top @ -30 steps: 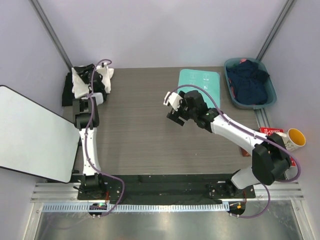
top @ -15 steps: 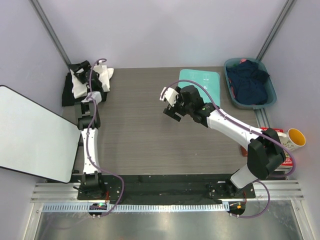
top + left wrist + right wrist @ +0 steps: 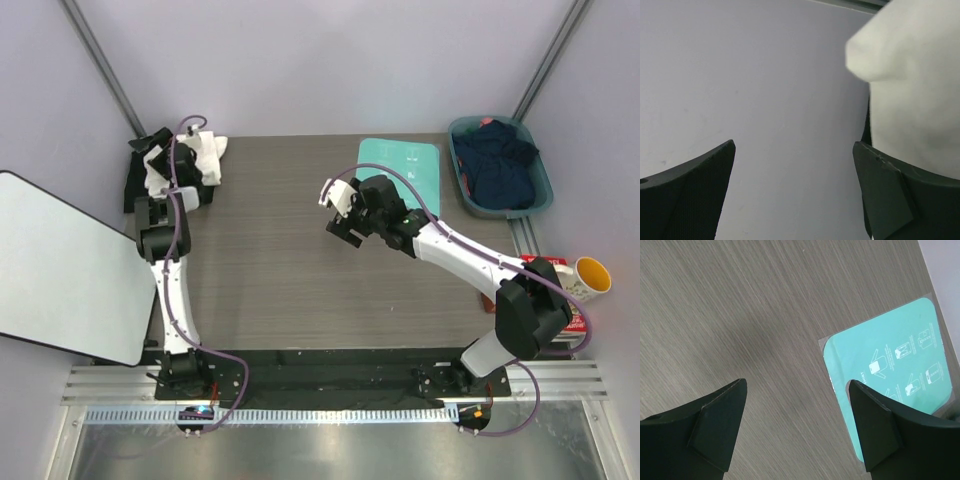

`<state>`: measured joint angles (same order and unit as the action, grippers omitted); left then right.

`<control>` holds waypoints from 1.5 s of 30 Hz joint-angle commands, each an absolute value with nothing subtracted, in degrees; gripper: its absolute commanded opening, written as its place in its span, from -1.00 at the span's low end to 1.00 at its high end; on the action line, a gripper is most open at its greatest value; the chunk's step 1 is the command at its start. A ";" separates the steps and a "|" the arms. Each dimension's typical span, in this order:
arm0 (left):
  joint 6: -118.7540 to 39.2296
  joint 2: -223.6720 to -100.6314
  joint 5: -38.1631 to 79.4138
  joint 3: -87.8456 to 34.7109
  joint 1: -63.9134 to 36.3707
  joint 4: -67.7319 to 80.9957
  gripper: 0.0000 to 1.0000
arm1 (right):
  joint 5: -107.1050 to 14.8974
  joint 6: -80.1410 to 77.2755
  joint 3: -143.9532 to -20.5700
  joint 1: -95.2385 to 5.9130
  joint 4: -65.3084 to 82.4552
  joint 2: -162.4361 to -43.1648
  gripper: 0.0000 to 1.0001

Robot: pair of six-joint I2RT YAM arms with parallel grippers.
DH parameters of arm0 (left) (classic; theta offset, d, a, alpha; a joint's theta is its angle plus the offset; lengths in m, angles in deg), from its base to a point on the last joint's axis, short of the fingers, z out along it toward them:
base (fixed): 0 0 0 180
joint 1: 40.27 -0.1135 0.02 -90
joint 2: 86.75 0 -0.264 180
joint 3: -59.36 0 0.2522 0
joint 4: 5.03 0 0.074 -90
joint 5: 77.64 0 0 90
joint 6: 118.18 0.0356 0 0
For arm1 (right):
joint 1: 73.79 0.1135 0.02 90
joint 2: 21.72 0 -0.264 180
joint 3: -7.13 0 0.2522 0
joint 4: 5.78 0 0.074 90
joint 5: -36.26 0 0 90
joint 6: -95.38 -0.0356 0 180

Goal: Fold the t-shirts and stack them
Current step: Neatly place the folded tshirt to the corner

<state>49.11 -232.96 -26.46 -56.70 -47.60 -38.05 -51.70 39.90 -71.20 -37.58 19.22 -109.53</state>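
Top external view: the white t-shirt (image 3: 205, 155) lies bunched and rumpled on the black t-shirt (image 3: 133, 190), under and just right of the left gripper (image 3: 152, 148) — jaws spread wide, holding nothing, soft white cloth just beside one finger. The right gripper (image 3: 338, 215) is likewise wide open and empty over the wood-grain table (image 3: 280, 270); beyond it lies a flat, round-cornered teal board (image 3: 400, 165) — further right, a blue tub (image 3: 540, 190) of dark clothing.

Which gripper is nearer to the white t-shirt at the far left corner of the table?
Left. The left gripper is open right beside the white t-shirt in that corner. The right gripper hangs over the middle of the table, well off to the right.
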 commanded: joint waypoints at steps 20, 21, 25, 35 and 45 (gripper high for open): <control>38.43 -201.53 4.00 -24.62 -48.70 -4.46 0.91 | -52.69 40.71 -66.13 -36.44 17.38 -101.70 0.76; 40.27 -201.88 5.15 -25.14 -49.06 -3.93 0.90 | -52.69 40.97 -66.22 -36.35 17.47 -101.79 0.76; 42.74 -205.30 8.49 -30.41 -51.08 -1.55 0.86 | -52.95 41.50 -67.80 -36.35 18.17 -102.93 0.75; 45.20 -205.57 15.44 -37.19 -53.63 8.29 0.71 | -53.39 42.12 -71.05 -35.82 18.96 -105.74 0.73; 50.21 -206.89 13.86 -35.87 -55.39 11.63 -0.73 | -52.69 43.96 -74.21 -35.73 18.96 -109.16 0.69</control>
